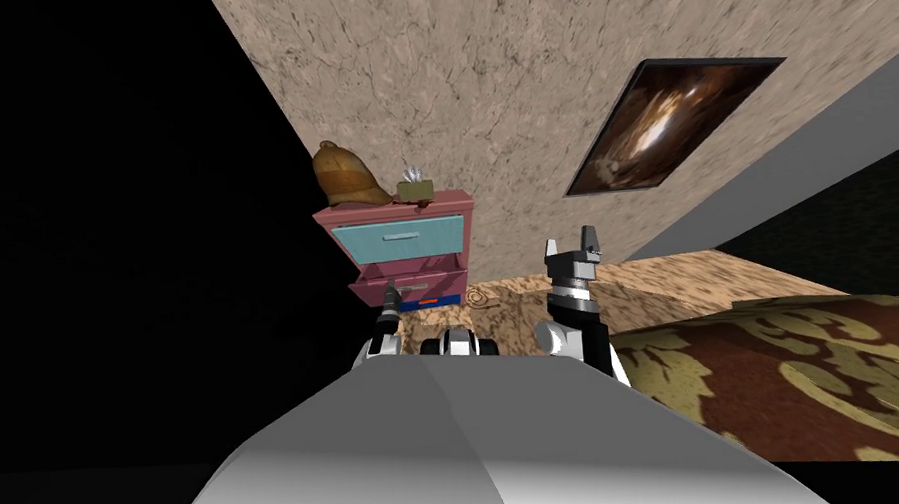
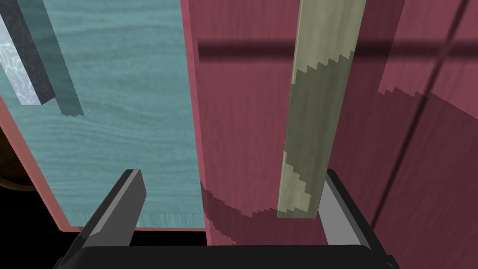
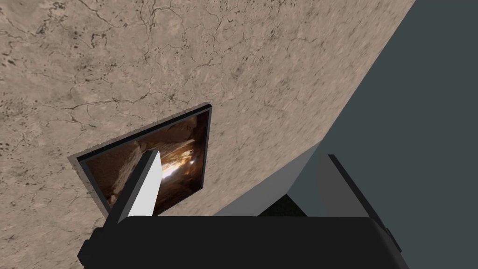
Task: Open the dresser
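Observation:
The dresser (image 1: 468, 224) is dark pink, with a teal upper drawer (image 1: 398, 240) and a dark pink lower drawer (image 1: 380, 291). My left gripper (image 1: 392, 297) is right at the lower drawer's front. In the left wrist view, that drawer's pale olive bar handle (image 2: 317, 116) runs between the open gripper's (image 2: 231, 205) fingers, close beside one finger (image 2: 337, 210). The other finger (image 2: 125, 208) stands in front of the teal drawer (image 2: 116, 116). Nothing is gripped. My right gripper (image 1: 578, 247) is raised to the right of the dresser, its fingers (image 3: 144, 187) open and empty.
A brown hat (image 1: 346, 175) and a small tissue box (image 1: 415, 188) sit on the dresser's top. A coiled thing (image 1: 481, 297) lies on the floor beside it. A bed with a leaf-patterned cover (image 1: 798, 377) is at my right. A black area lies to the left.

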